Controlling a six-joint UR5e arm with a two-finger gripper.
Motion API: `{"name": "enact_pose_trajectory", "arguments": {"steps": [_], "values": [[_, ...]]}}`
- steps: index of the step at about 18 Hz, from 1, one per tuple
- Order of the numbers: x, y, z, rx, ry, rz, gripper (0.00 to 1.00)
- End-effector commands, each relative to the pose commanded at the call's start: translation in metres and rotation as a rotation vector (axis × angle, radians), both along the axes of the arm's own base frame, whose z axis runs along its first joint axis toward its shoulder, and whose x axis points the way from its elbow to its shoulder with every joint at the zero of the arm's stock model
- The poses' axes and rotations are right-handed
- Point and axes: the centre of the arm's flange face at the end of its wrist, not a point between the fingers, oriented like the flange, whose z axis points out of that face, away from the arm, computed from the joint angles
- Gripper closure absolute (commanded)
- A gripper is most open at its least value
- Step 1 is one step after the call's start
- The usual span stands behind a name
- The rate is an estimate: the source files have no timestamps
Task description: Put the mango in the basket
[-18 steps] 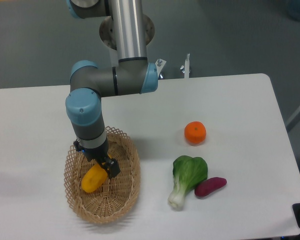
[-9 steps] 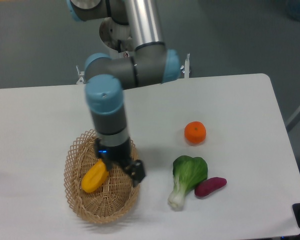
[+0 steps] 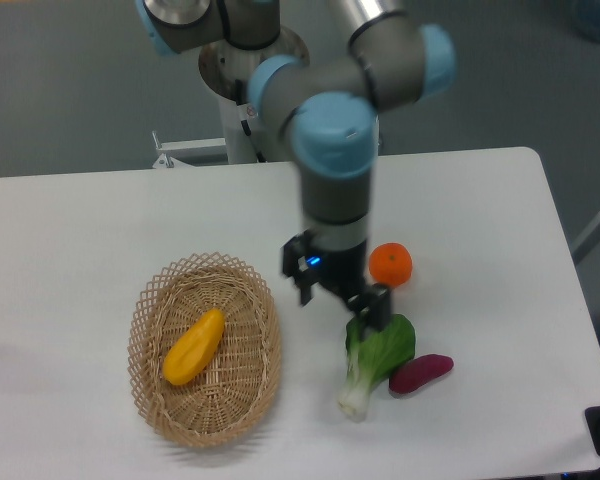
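Note:
The yellow mango lies loose inside the oval wicker basket at the left front of the table, its orange end toward the lower left. My gripper hangs well to the right of the basket, above the table between the basket and the green vegetable. Its two fingers stand apart with nothing between them, so it is open.
A round orange citrus sits just right of the gripper. A bok choy lies directly below the gripper, with a purple sweet potato beside it. The table's right edge runs near x 600.
The gripper let go of the mango, rose out of the basket and swung right to above the bok choy. The mango stays lying in the basket.

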Motion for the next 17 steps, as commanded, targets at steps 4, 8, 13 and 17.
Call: {"name": "enact_pose_trajectory", "arguments": {"steps": [4,8,13,17], "values": [[-0.018,-0.032,0.01,-0.023,0.006,-0.084,0.0],[-0.027,-0.042,0.013,-0.031,0.013,-0.118,0.0],[-0.034,-0.047,0.018,-0.027,0.026,-0.116,0.0],[-0.037,-0.05,0.018,-0.026,0.027,-0.11,0.0]]}}
